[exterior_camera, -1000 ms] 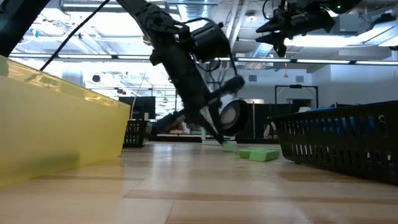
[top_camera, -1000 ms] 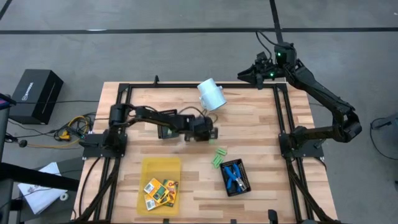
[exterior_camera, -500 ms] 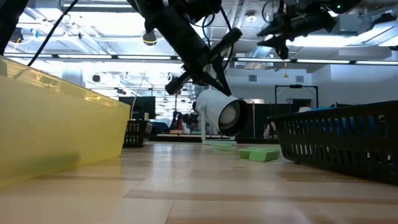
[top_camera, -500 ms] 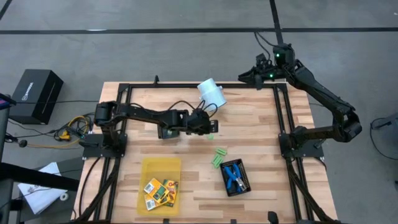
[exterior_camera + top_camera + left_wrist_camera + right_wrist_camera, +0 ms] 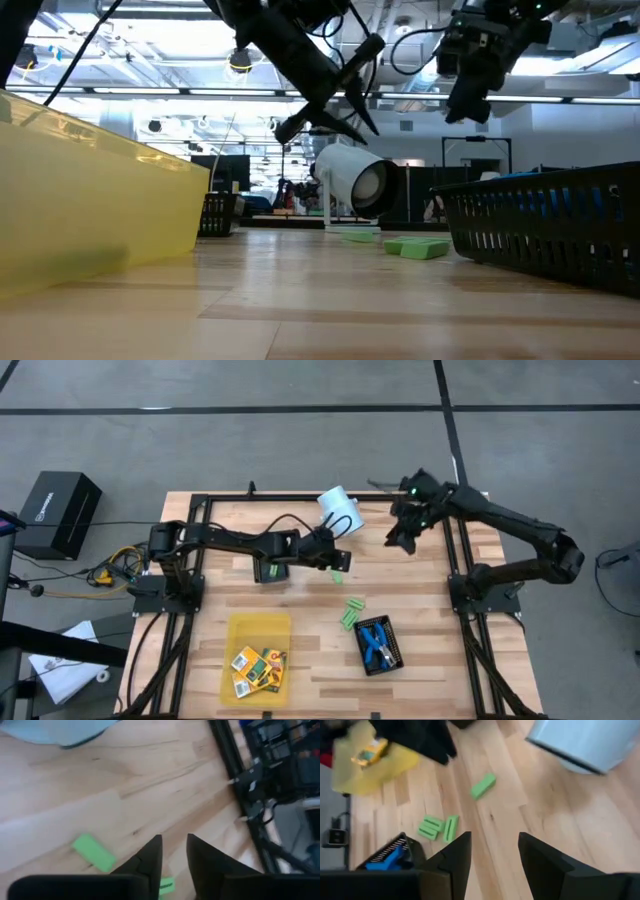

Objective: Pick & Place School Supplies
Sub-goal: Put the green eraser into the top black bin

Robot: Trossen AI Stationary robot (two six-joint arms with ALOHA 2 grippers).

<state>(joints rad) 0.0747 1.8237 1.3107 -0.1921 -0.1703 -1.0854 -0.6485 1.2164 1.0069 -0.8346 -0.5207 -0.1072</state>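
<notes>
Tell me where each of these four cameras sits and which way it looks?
High: overhead, straight down on the table, both arms.
Low: tabletop height, level across; arms overhead.
Left wrist: on the left arm; left pincer open above a green piece.
Right wrist: on the right arm; right pincer open, empty.
Shared: the white cup lies tipped in high and low.

white cup [image 5: 340,511] behind left gripper, bare wood around
</notes>
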